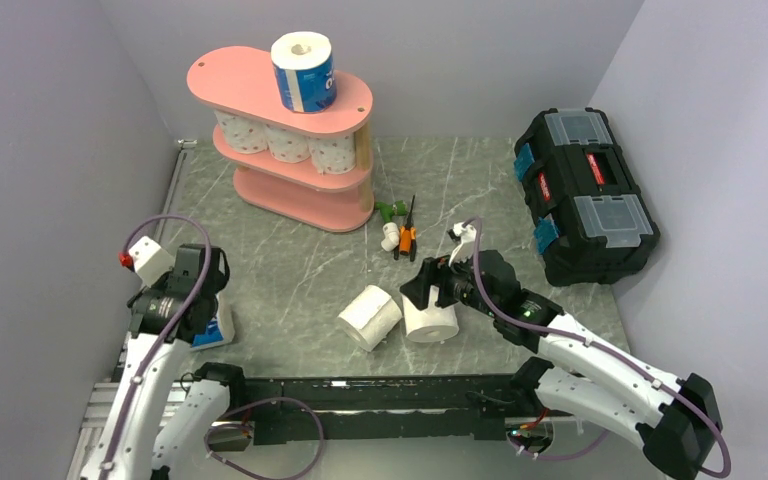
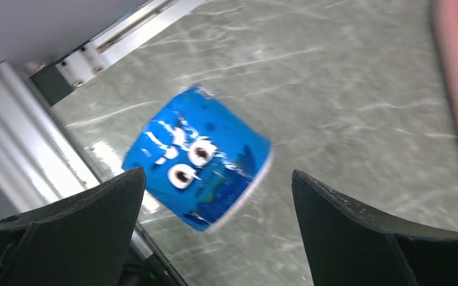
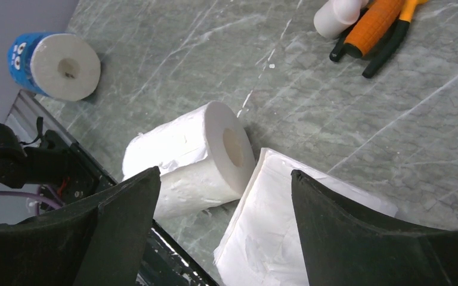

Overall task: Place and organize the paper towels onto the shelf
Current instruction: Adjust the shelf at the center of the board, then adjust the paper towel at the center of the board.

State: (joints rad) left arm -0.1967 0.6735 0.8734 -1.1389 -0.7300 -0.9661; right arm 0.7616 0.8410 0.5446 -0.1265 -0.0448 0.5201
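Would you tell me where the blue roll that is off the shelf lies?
In the top view, the blue roll lies at the near left of the table, under the left gripper, left of the tipped plain roll.

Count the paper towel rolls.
7: a blue roll atop the shelf, three dotted rolls on its middle tier, two plain rolls by the right gripper, another blue roll under the left gripper. Others may be hidden.

No legible text in any view. Red labels on the black toolbox (image 1: 590, 215) are too small to read. White marks on the blue-wrapped roll (image 2: 197, 173) are blurred (cartoon eyes only, no letters discernible).
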